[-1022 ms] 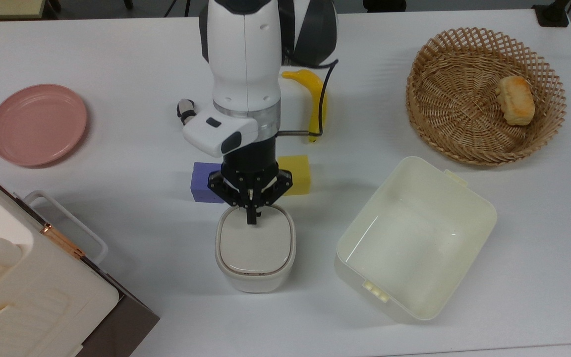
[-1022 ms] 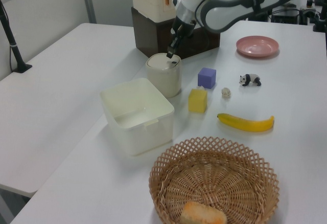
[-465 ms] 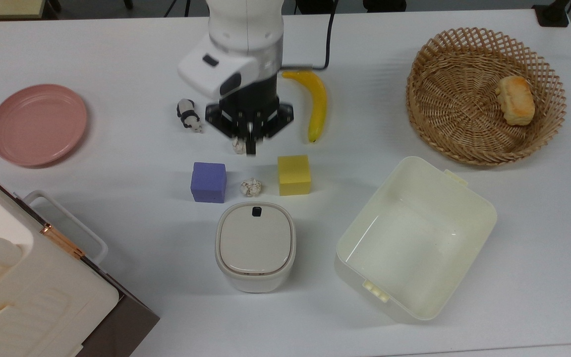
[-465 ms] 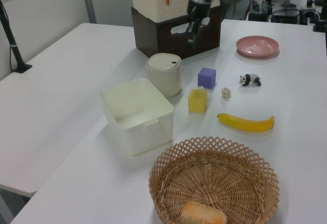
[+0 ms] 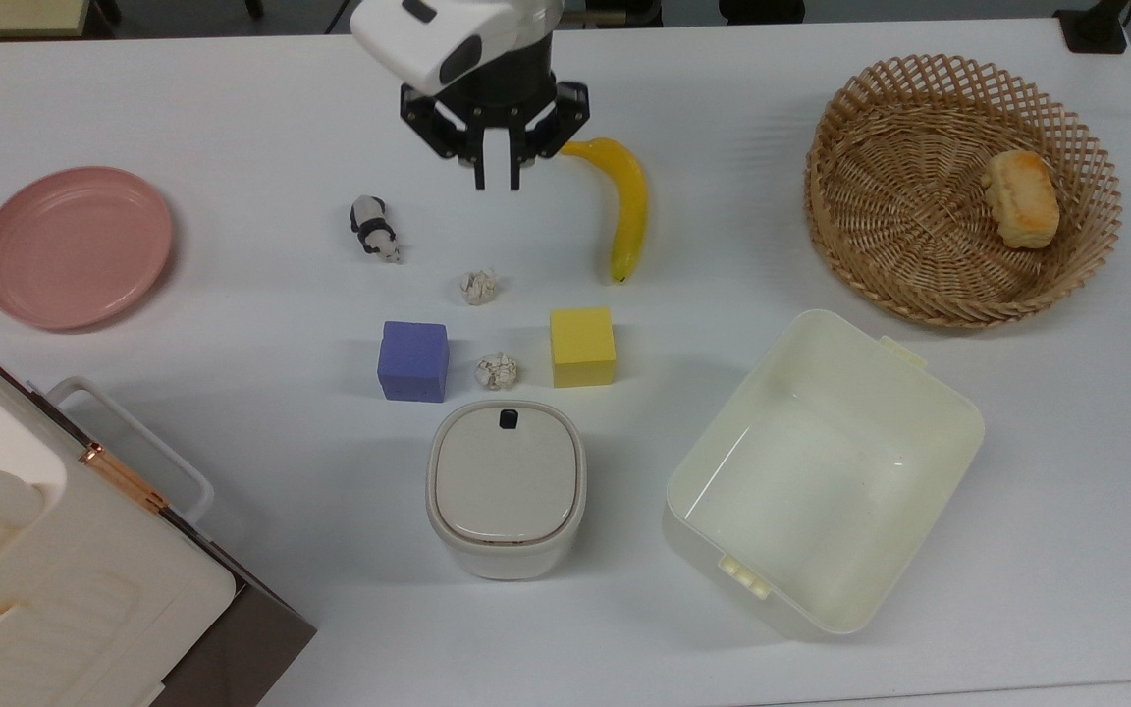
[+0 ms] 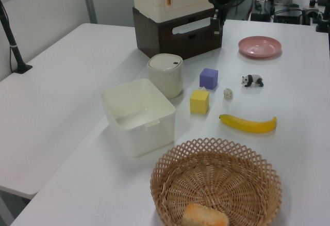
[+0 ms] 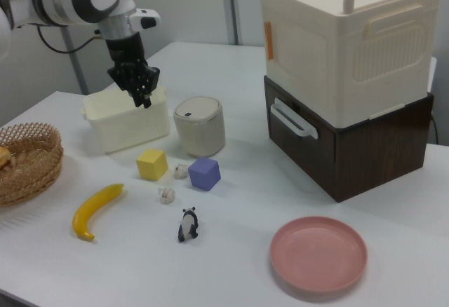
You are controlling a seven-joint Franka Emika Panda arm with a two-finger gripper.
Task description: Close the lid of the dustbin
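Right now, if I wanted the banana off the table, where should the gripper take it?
Probably grip the banana across its thick middle, coming straight down. It lies flat and clear of neighbours, curving along the top view's vertical, so set the fingers across that width.

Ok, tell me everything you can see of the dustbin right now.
The dustbin is a small off-white rounded-square tub, plastic by its look, standing upright on the white table. Its beige-grey lid lies flat and shut, black button toward the purple cube and yellow cube. Nothing touches it; the cream tub stands beside it.
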